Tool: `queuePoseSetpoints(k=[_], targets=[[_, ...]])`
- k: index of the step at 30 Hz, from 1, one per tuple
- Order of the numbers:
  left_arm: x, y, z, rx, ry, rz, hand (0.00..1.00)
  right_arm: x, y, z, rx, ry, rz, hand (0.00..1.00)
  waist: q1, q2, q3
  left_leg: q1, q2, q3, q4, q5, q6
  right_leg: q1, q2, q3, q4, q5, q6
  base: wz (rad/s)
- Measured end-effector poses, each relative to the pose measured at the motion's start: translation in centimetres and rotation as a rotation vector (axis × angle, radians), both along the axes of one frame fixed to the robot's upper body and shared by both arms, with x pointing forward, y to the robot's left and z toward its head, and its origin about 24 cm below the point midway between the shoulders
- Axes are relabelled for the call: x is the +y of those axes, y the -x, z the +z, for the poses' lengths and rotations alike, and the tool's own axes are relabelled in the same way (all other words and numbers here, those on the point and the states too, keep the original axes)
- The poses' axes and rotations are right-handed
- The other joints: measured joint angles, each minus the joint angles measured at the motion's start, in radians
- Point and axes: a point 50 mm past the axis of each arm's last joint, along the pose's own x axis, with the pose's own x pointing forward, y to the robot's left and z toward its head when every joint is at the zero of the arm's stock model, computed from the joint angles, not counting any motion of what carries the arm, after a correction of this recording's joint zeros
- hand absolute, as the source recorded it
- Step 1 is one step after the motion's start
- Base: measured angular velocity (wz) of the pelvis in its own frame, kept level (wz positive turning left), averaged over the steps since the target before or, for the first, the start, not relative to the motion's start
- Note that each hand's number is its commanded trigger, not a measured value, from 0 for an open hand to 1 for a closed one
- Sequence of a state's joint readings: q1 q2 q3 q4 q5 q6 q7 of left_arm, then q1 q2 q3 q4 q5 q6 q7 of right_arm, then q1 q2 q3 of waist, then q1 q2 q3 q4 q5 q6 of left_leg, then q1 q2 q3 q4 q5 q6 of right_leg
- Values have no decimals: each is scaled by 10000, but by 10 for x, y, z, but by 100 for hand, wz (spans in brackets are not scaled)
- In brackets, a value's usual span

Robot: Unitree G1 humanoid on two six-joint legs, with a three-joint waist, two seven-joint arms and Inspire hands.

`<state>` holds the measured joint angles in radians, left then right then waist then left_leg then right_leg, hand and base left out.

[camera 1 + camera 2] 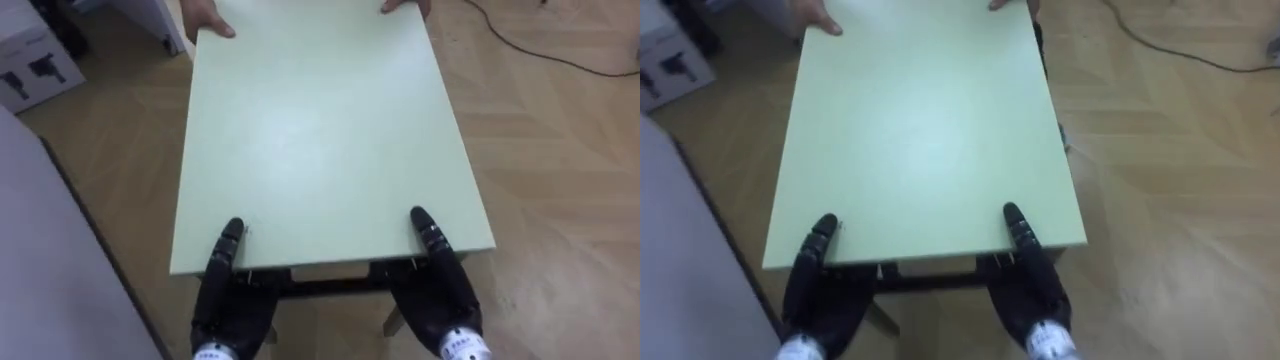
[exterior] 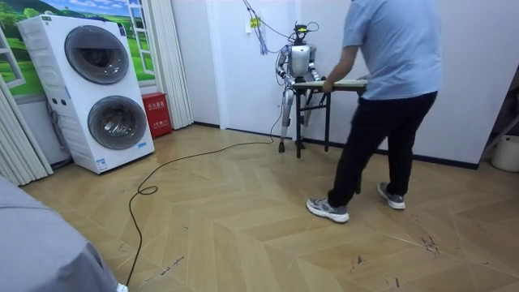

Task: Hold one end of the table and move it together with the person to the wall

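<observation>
At the near edge of the table (image 1: 320,130), the left hand (image 1: 230,300) and right hand (image 1: 440,290) each clamp it, thumb on top; a person's hands (image 1: 208,20) hold the far edge.

One table (image 1: 320,130), one person (image 2: 381,97), two robot hands (image 1: 228,290) (image 1: 440,285), two stacked washers (image 2: 97,57) (image 2: 113,122).

I lose the fingers of my left hand (image 1: 235,298) and right hand (image 1: 442,290) under the table's (image 1: 320,130) near edge. The person's hands (image 1: 208,20) at its far corners are cut off by the picture's top edge. In the room view, the person (image 2: 381,81) blocks part of the table.
</observation>
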<state>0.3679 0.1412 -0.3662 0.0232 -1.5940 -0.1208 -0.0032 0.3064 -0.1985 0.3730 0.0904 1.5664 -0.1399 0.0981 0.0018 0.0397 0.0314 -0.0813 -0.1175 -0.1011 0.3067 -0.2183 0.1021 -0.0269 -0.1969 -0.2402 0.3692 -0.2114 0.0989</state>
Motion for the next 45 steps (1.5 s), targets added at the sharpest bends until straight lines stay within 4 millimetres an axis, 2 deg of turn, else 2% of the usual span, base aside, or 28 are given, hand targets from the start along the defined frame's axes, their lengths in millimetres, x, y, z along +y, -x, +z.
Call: queuePoseSetpoints(k=[3,5,8,11,14,16,18,20,23,24,26,27,28,29,30,31,32,33,34,35,37,39,45], targets=[[-1,-1,1,-103,-125,-149,100,-1,2,-1,-9,-53,-81,100,2,-62,15,-197,-153,-605,252,15,-27,225,174,443,-129,-46,9,70],[1,-2,2,-195,-315,-141,100,1,3,-2,62,-175,-123,100,107,-124,55,-230,-162,-1036,306,72,-119,288,270,478,-69,-46,8,59],[3,-4,2,-286,-491,-104,100,3,4,-4,61,-242,-149,100,319,-206,105,-367,-167,-1264,312,142,-230,317,351,497,-146,-52,-7,33],[4,-5,3,-366,-633,-135,100,5,4,-4,46,-405,-187,100,382,-319,110,-584,-134,-1357,330,228,-335,331,480,494,-275,-50,-11,43],[5,-3,2,-238,-635,-187,100,5,6,-7,198,-428,-156,100,477,-410,118,-651,-116,-1738,418,276,-415,441,674,732,-298,-5,-88,41],[4,-3,1,-106,-628,-260,100,5,8,-8,268,-418,-227,100,655,-421,116,-836,-126,-2062,577,318,-487,452,850,946,-335,20,-330,45],[5,-3,1,-71,-644,-239,100,6,9,-8,283,-422,-227,100,838,-419,111,-988,-132,-2142,635,353,-543,510,922,912,-625,49,-378,39],[5,-4,2,-98,-658,-209,100,8,9,-8,271,-432,-207,100,956,-409,108,-1231,-170,-2127,713,414,-626,698,957,677,-977,50,-380,51],[4,-4,2,-103,-658,-251,100,7,9,-8,274,-432,-273,100,1053,-373,91,-1426,-150,-2145,765,509,-659,639,1028,483,-871,16,-440,54],[3,-4,2,-107,-642,-281,100,7,8,-8,258,-405,-263,100,1063,-365,93,-1513,-184,-2347,782,550,-705,531,1063,473,-788,-34,-526,56],[3,-4,2,-123,-636,-263,100,6,8,-8,244,-339,-245,100,962,-346,81,-1646,-220,-2593,802,614,-792,556,1123,282,-803,-42,-543,64],[4,-5,2,-145,-640,-246,100,4,7,-8,221,-297,-245,100,796,-278,71,-1827,-239,-2479,811,725,-792,651,1125,-178,-807,-43,-544,103],[2,-6,3,-140,-631,-304,100,2,7,-8,219,-222,-277,100,483,-220,67,-1991,-130,-1730,751,896,-663,665,1124,-523,-723,-48,-545,117],[2,-6,3,-136,-621,-331,100,1,7,-8,229,-212,-281,100,322,-211,66,-2031,-33,-1156,665,979,-553,641,1119,-658,-636,-76,-548,114],[1,-6,3,-89,-618,-365,100,0,8,-8,262,-246,-331,100,147,-213,68,-2017,177,-476,536,1068,-413,534,1108,-588,-400,-234,-582,65],[0,-6,2,-40,-597,-350,100,0,7,-8,232,-216,-299,100,174,-238,60,-2017,156,-634,533,1073,-414,400,1145,-168,-561,-546,-559,35],[0,-6,2,-24,-550,-316,100,0,6,-7,174,-139,-243,100,243,-246,59,-2044,124,-665,535,1081,-432,295,1191,88,-871,-607,-609,0],[0,-6,1,73,-389,-221,100,-1,5,-6,112,8,-169,100,253,-196,56,-2060,-7,-706,540,1101,-476,112,1239,360,-1264,-613,-834,13],[-2,-5,-1,211,-255,-206,100,-3,6,-6,142,83,-139,100,158,-96,4,-1998,-33,-606,404,1149,-546,150,1221,228,-1163,-571,-805,17],[-2,-4,-1,223,-238,-197,100,-2,6,-6,139,75,-133,100,173,-93,1,-1944,-18,-483,285,1192,-586,188,1219,163,-1143,-552,-825,23],[-2,-3,-2,388,-165,-186,100,-1,7,-7,190,64,-108,100,80,-150,14,-1750,195,265,-17,1319,-534,363,1242,-117,-1151,-537,-850,24],[-3,-2,-3,463,-99,-164,100,-2,7,-7,195,88,-113,100,51,-195,6,-1676,293,651,-71,1324,-522,450,1266,-171,-1191,-534,-855,11],[-3,-1,-3,498,-91,-125,100,-2,7,-7,168,143,-123,100,54,-252,-8,-1663,345,1003,-162,1318,-511,481,1250,-222,-1269,-527,-864,1]])
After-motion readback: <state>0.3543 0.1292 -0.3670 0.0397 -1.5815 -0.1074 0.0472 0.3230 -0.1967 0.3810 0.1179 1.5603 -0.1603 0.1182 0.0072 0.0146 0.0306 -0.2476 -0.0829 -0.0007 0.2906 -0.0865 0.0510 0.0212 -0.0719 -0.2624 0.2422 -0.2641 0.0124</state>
